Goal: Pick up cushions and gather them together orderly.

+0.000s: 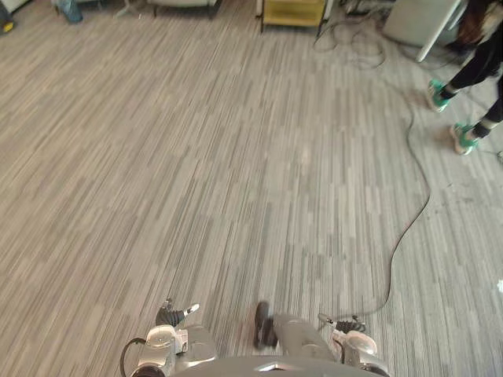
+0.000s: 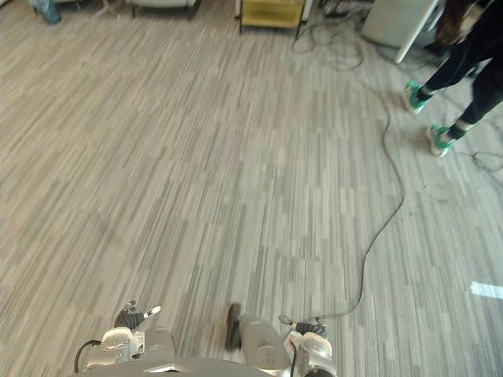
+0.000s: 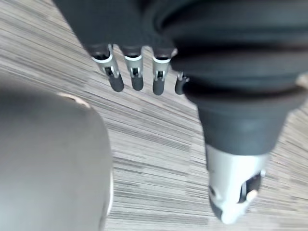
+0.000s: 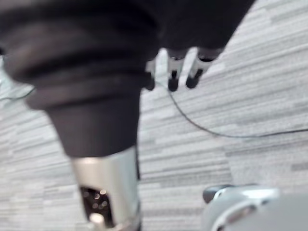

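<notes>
My left hand [image 1: 171, 316] hangs low at the bottom edge of the left eye view, over grey striped carpet [image 1: 236, 157]. In the left wrist view its fingers [image 3: 136, 73] point straight down at the carpet, with the thumb [image 3: 235, 187] apart and nothing held. My right hand [image 1: 346, 324] hangs low on the other side. Its fingers [image 4: 174, 72] are also straight and hold nothing.
A person in dark trousers and teal shoes [image 1: 464, 138] stands at the far right. At the back stand a yellow cabinet [image 1: 294, 12], a white panel [image 1: 418, 20] and a pale piece of furniture [image 1: 182, 5]. A blue object [image 1: 69, 9] sits at the far left.
</notes>
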Robot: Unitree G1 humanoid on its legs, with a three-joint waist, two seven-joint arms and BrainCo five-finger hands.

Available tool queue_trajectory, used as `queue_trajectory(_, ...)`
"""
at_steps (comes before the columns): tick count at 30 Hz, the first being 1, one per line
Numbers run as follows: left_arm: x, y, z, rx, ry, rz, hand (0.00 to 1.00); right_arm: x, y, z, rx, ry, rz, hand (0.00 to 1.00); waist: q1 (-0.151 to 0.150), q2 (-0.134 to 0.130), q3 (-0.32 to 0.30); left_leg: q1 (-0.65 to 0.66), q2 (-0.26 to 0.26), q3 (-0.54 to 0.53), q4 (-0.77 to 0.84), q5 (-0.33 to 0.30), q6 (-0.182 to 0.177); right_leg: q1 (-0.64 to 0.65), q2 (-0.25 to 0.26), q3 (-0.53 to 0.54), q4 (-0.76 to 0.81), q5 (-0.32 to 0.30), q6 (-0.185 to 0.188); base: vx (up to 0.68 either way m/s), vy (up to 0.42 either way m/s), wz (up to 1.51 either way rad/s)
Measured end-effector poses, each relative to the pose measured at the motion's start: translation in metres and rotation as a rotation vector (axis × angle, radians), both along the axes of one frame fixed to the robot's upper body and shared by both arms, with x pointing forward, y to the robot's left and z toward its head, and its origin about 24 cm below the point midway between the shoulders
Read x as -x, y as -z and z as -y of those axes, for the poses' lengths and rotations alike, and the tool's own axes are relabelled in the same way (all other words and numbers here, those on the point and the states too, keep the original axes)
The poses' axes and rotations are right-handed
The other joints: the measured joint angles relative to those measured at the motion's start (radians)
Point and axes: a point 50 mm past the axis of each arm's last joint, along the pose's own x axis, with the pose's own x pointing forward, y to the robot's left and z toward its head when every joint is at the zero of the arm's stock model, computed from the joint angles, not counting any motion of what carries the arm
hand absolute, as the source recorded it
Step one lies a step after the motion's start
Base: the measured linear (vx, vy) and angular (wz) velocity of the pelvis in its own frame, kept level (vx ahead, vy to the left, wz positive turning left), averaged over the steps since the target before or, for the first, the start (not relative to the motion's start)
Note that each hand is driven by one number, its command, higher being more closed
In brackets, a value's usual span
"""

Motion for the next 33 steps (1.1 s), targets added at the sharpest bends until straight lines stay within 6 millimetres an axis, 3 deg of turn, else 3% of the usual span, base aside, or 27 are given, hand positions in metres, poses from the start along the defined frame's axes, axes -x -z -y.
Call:
queue_trajectory(2, -0.003, -0.002, 0.002, 0.003, -0.002, 0.017, 0.00, -0.001, -0.001, 0.001, 0.003, 0.002, 0.008, 0.00, 0.007, 0.003, 0.002, -0.052, -0.034, 0.041, -0.150, -0.021, 0.015, 0.080, 0.000, 0.029, -0.053, -0.005, 0.015, 0.50, 0.059, -0.29)
queue_trajectory(3, -0.004, -0.003, 0.004, 0.005, 0.000, 0.024, 0.00, 0.001, 0.000, 0.001, 0.000, 0.010, 0.002, 0.00, 0.017, 0.001, 0.003, -0.052, -0.071, 0.054, -0.354, -0.015, 0.008, 0.129, -0.008, 0.038, -0.087, -0.010, 0.033, 0.49, 0.129, -0.22)
queue_trajectory(4, -0.005, -0.003, 0.006, 0.010, 0.003, 0.027, 0.00, -0.001, -0.001, 0.002, -0.001, 0.016, 0.005, 0.00, 0.022, -0.002, 0.005, -0.049, -0.117, 0.043, -0.577, 0.025, -0.009, 0.168, -0.016, 0.050, -0.118, -0.022, 0.048, 0.49, 0.150, -0.26)
queue_trajectory(5, -0.006, -0.003, 0.007, 0.010, 0.011, 0.029, 0.00, -0.003, -0.001, 0.002, -0.001, 0.023, 0.009, 0.00, 0.025, -0.002, 0.005, -0.048, -0.137, 0.036, -0.686, 0.064, -0.014, 0.183, -0.019, 0.057, -0.133, -0.026, 0.054, 0.59, 0.241, -0.40)
queue_trajectory(6, -0.007, -0.004, 0.010, 0.011, 0.029, 0.033, 0.00, -0.001, -0.001, 0.005, 0.000, 0.038, 0.008, 0.00, 0.040, 0.003, 0.002, -0.044, -0.154, 0.014, -0.851, 0.150, -0.024, 0.208, -0.020, 0.084, -0.159, -0.041, 0.069, 0.49, 0.226, -0.56)
queue_trajectory(7, -0.009, -0.005, 0.012, 0.011, 0.043, 0.040, 0.00, -0.002, -0.001, 0.005, 0.001, 0.037, 0.007, 0.00, 0.053, -0.001, 0.001, -0.043, -0.157, 0.008, -0.856, 0.227, -0.021, 0.226, -0.026, 0.106, -0.167, -0.059, 0.083, 0.49, 0.246, -0.65)
queue_trajectory(8, -0.011, -0.005, 0.010, 0.005, 0.055, 0.041, 0.00, -0.002, -0.001, 0.003, 0.000, 0.028, 0.004, 0.00, 0.058, -0.013, -0.005, -0.026, -0.184, 0.000, -0.854, 0.278, 0.019, 0.243, -0.050, 0.123, -0.155, -0.085, 0.091, 0.41, 0.222, -0.53)
queue_trajectory(9, -0.010, -0.005, 0.007, -0.001, 0.061, 0.041, 0.00, -0.002, 0.001, -0.003, -0.012, 0.022, 0.001, 0.00, 0.060, -0.038, -0.014, -0.020, -0.210, -0.005, -0.843, 0.273, 0.050, 0.231, -0.076, 0.138, -0.111, -0.106, 0.090, 0.53, 0.281, -0.43)
queue_trajectory(10, -0.010, -0.005, 0.003, -0.005, 0.064, 0.039, 0.00, 0.001, 0.002, -0.007, -0.025, 0.026, -0.006, 0.00, 0.057, -0.056, -0.024, -0.017, -0.225, 0.002, -0.808, 0.237, 0.104, 0.185, -0.098, 0.140, 0.006, -0.125, 0.106, 0.64, 0.328, -0.33)
queue_trajectory(11, -0.009, -0.005, 0.002, -0.007, 0.065, 0.035, 0.00, 0.005, 0.005, -0.011, -0.037, 0.033, -0.019, 0.00, 0.056, -0.071, -0.028, -0.007, -0.238, 0.013, -0.781, 0.199, 0.123, 0.143, -0.118, 0.140, 0.129, -0.142, 0.134, 0.63, 0.294, -0.25)
queue_trajectory(12, -0.008, -0.004, -0.001, -0.018, 0.071, 0.028, 0.00, 0.012, 0.008, -0.013, -0.049, 0.036, -0.043, 0.00, 0.047, -0.094, -0.031, 0.020, -0.257, 0.026, -0.742, 0.143, 0.130, 0.066, -0.145, 0.140, 0.359, -0.136, 0.179, 0.52, 0.229, -0.15)
queue_trajectory(13, -0.008, -0.004, -0.002, -0.026, 0.084, 0.022, 0.00, 0.013, 0.008, -0.012, -0.044, 0.030, -0.051, 0.00, 0.041, -0.103, -0.030, 0.047, -0.268, 0.029, -0.711, 0.102, 0.140, -0.010, -0.171, 0.138, 0.548, -0.093, 0.243, 0.51, 0.195, -0.04)
queue_trajectory(14, -0.007, -0.003, -0.003, -0.032, 0.099, 0.010, 0.00, 0.016, 0.009, -0.012, -0.037, 0.019, -0.062, 0.00, 0.031, -0.105, -0.029, 0.077, -0.274, 0.028, -0.681, 0.066, 0.151, -0.066, -0.195, 0.131, 0.719, -0.067, 0.262, 0.48, 0.175, 0.04)
queue_trajectory(16, -0.002, 0.001, -0.003, -0.033, 0.106, -0.026, 0.00, 0.011, 0.006, -0.010, -0.026, 0.000, -0.039, 0.00, 0.016, -0.104, -0.029, 0.175, -0.281, 0.029, -0.669, 0.006, 0.157, -0.155, -0.267, 0.036, 0.917, -0.074, 0.229, 0.50, 0.158, 0.10)
queue_trajectory(19, 0.000, 0.002, -0.002, -0.038, 0.115, -0.037, 0.00, 0.009, 0.005, -0.012, -0.033, -0.009, -0.026, 0.00, 0.023, -0.106, -0.035, 0.292, -0.281, 0.013, -0.741, -0.019, 0.145, -0.247, -0.319, -0.102, 0.808, -0.117, 0.179, 0.39, 0.064, 0.13)
queue_trajectory(21, 0.002, 0.003, -0.001, -0.037, 0.120, -0.044, 0.00, 0.009, 0.005, -0.011, -0.033, -0.005, -0.027, 0.00, 0.020, -0.105, -0.032, 0.366, -0.276, -0.008, -0.793, -0.023, 0.132, -0.250, -0.296, -0.145, 0.542, -0.123, 0.177, 0.36, -0.027, 0.30)
queue_trajectory(23, 0.003, 0.003, 0.000, -0.036, 0.121, -0.048, 0.00, 0.009, 0.005, -0.012, -0.035, -0.005, -0.025, 0.00, 0.019, -0.103, -0.032, 0.390, -0.272, -0.023, -0.808, -0.033, 0.114, -0.251, -0.266, -0.132, 0.315, -0.085, 0.171, 0.36, -0.073, 0.28)
queue_trajectory(24, 0.003, 0.004, 0.000, -0.039, 0.127, -0.054, 0.00, 0.007, 0.005, -0.012, -0.037, -0.006, -0.021, 0.00, 0.017, -0.102, -0.031, 0.399, -0.265, -0.043, -0.806, -0.051, 0.087, -0.260, -0.238, -0.093, 0.144, -0.010, 0.167, 0.29, -0.099, 0.37)
queue_trajectory(26, 0.004, 0.004, 0.000, -0.039, 0.121, -0.056, 0.00, 0.007, 0.005, -0.012, -0.038, -0.007, -0.020, 0.00, 0.017, -0.102, -0.031, 0.418, -0.254, -0.071, -0.802, -0.076, 0.050, -0.258, -0.220, -0.040, 0.036, 0.074, 0.166, 0.42, -0.240, 0.56)
queue_trajectory(27, 0.005, 0.005, -0.002, -0.040, 0.114, -0.062, 0.00, 0.009, 0.005, -0.013, -0.039, -0.006, -0.025, 0.00, 0.016, -0.107, -0.032, 0.444, -0.251, -0.103, -0.802, -0.102, 0.025, -0.244, -0.223, -0.026, 0.029, 0.113, 0.149, 0.48, -0.355, 0.67)
queue_trajectory(28, 0.007, 0.006, -0.002, -0.042, 0.116, -0.071, 0.00, 0.010, 0.006, -0.012, -0.038, -0.005, -0.027, 0.00, 0.016, -0.110, -0.035, 0.464, -0.245, -0.120, -0.802, -0.123, 0.013, -0.240, -0.225, -0.034, 0.057, 0.192, 0.142, 0.41, -0.341, 0.51)
queue_trajectory(29, 0.008, 0.007, 0.001, -0.035, 0.115, -0.076, 0.00, 0.008, 0.005, -0.011, -0.035, -0.007, -0.021, 0.00, 0.019, -0.101, -0.037, 0.475, -0.228, -0.127, -0.802, -0.135, 0.001, -0.241, -0.217, -0.049, 0.097, 0.180, 0.136, 0.29, -0.272, 0.32)
queue_trajectory(30, 0.013, 0.010, 0.007, -0.017, 0.115, -0.094, 0.00, 0.007, 0.004, -0.007, -0.022, -0.010, -0.016, 0.00, 0.018, -0.064, -0.054, 0.477, -0.189, -0.140, -0.803, -0.142, -0.012, -0.249, -0.191, -0.069, 0.138, 0.128, 0.125, 0.37, -0.314, 0.26)
queue_trajectory(32, 0.015, 0.011, 0.012, -0.002, 0.117, -0.101, 0.00, 0.006, 0.002, -0.002, -0.007, -0.010, -0.008, 0.00, 0.014, -0.025, -0.065, 0.444, -0.141, -0.150, -0.719, -0.135, -0.023, -0.239, -0.156, -0.108, 0.156, 0.070, 0.105, 0.39, -0.327, 0.30)
queue_trajectory(33, 0.015, 0.011, 0.012, 0.000, 0.115, -0.099, 0.00, 0.007, 0.002, -0.001, -0.006, -0.009, -0.010, 0.00, 0.015, -0.022, -0.066, 0.416, -0.130, -0.157, -0.655, -0.130, -0.029, -0.230, -0.148, -0.115, 0.156, 0.058, 0.098, 0.33, -0.272, 0.27)
